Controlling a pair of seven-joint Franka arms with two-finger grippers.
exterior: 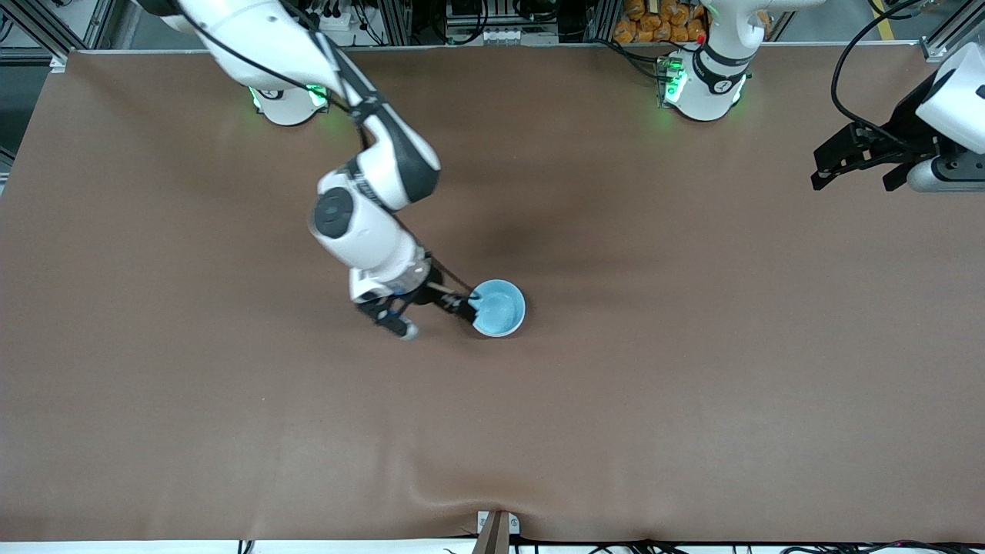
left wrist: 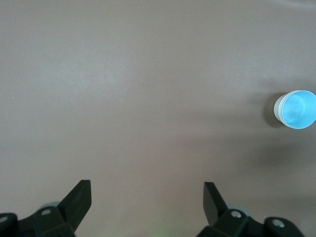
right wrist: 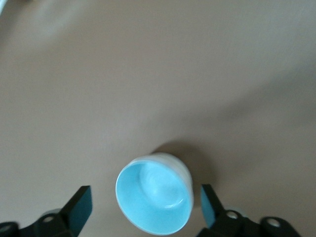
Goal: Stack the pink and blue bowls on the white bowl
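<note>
Front: blue bowl (exterior: 499, 308) mid-table, mouth up, round so no long axis; right gripper (exterior: 431, 311) spread wide at its rim, gripping nothing. Left gripper (exterior: 858, 165) waits, parted, empty, over its table end. Left wrist: I see pale bowl wall (left wrist: 279, 109) under the blue. Right wrist: bowl between fingers (right wrist: 81, 207).

Robotics lab: brown-covered table (exterior: 692, 385), aluminium framing (exterior: 46, 31), cabling (exterior: 854, 69), two bolted arm bases (exterior: 704, 85).

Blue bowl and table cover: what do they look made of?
Blue bowl: probably glazed ceramic or hard plastic; smooth, glossy, with bright highlights inside in the right wrist view. Table cover: matte brown sheet, likely fabric or soft vinyl; it ripples at the camera-side edge.
</note>
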